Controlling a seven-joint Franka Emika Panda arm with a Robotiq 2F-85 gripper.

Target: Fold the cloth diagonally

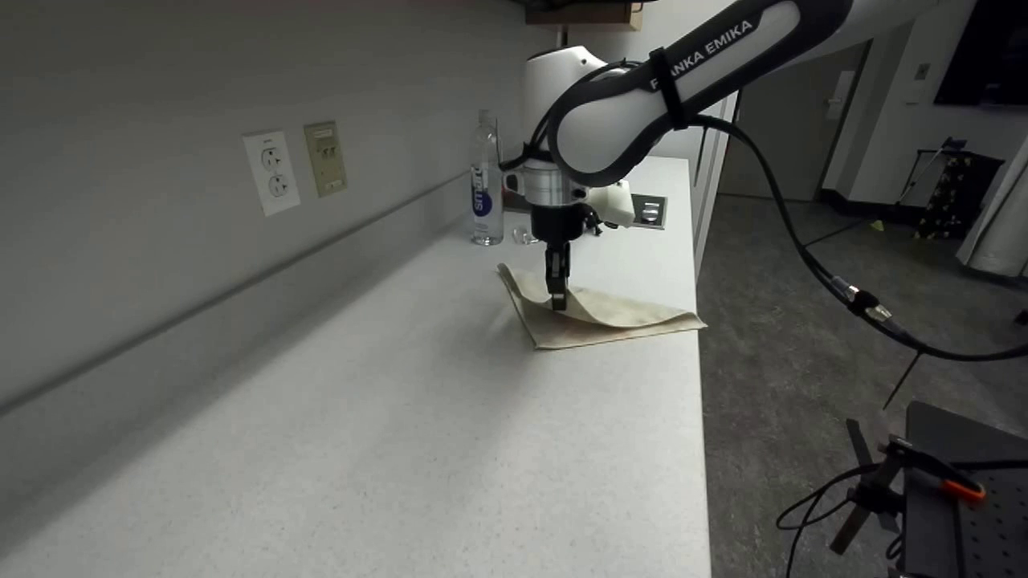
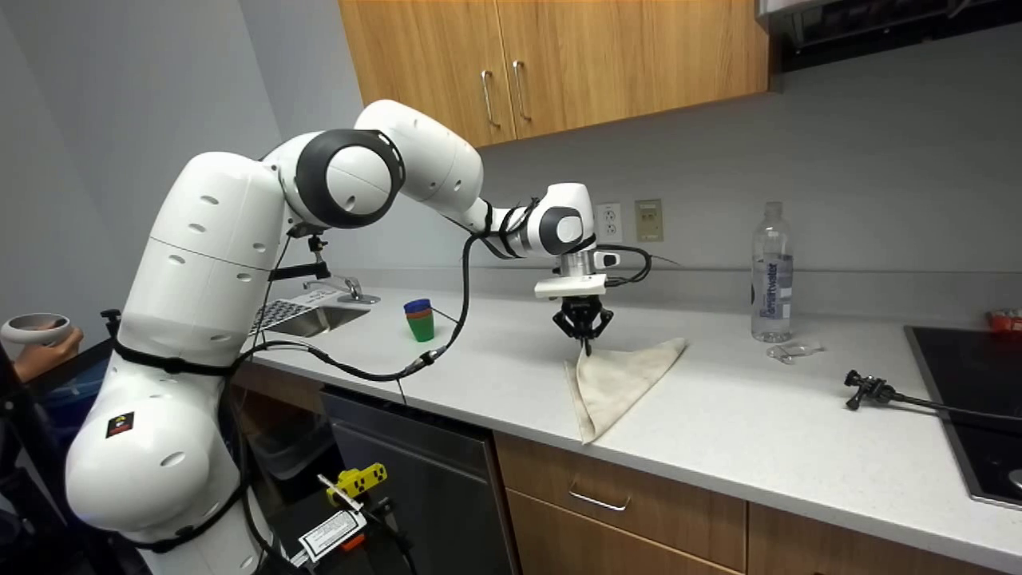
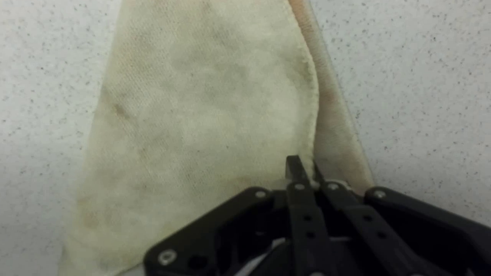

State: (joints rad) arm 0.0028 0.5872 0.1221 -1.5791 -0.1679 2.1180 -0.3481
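Note:
The pale beige cloth lies on the white counter, doubled over into a rough triangle in both exterior views (image 1: 622,309) (image 2: 627,379). Its upper layer lies over a lower layer that shows as a strip along one side. In the wrist view the cloth (image 3: 215,96) shows faint stains, and the lower layer shows right of the hemmed upper edge. My gripper (image 3: 305,163) has its fingers close together with that hem pinched between them. In both exterior views the gripper (image 1: 559,302) (image 2: 586,350) points straight down at the cloth, low over the counter. One cloth corner reaches the counter's front edge.
A water bottle (image 1: 486,181) (image 2: 772,275) stands near the wall, with a small clear plastic item (image 2: 794,351) beside it. Stacked cups (image 2: 419,321) stand near the sink (image 2: 319,319). A black cooktop (image 2: 982,399) and a black mount with a cable (image 2: 870,390) are at the right.

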